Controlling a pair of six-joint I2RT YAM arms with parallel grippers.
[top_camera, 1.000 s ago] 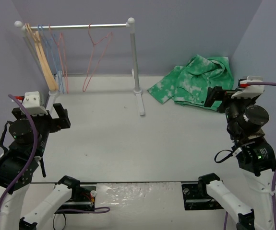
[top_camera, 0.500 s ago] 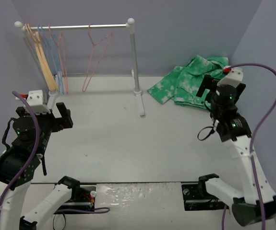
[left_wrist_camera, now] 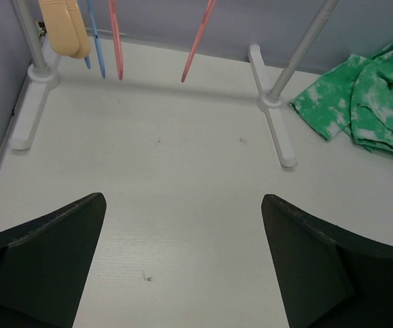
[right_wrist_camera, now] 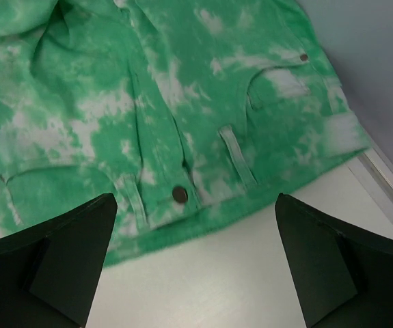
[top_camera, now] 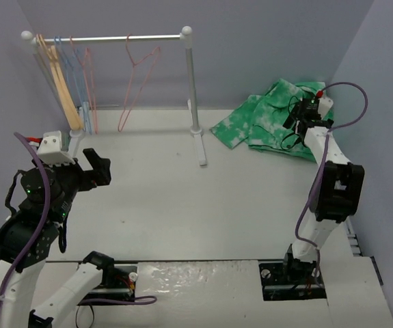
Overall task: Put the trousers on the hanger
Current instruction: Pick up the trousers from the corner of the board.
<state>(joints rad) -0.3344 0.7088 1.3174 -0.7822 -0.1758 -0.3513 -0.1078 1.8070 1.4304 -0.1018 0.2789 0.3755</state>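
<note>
Left claw (top_camera: 92,167): open wide, holding nothing, up over the left half of the white tabletop (top_camera: 182,198) and facing the white clothes rack (top_camera: 191,82).

Right claw (top_camera: 297,115): open wide, holding nothing, reached out to the far right corner over the green-and-white tie-dye cloth trousers (top_camera: 268,119). In the wrist view its fingers (right_wrist_camera: 52,253) straddle the waistband edge, with a metal button (right_wrist_camera: 180,195) between them. Can't tell if they touch the cloth.

The trousers lie crumpled on the tabletop, right of the rack's right foot and against the back wall.

The thin pink-salmon wire hanger (top_camera: 140,85) hangs alone on the rack's rail, right of centre, tilted, well apart from the trousers. At the rail's left end are a tan wooden hanger (top_camera: 63,89), light blue wire hangers (top_camera: 76,75) and one more pink one.
</note>
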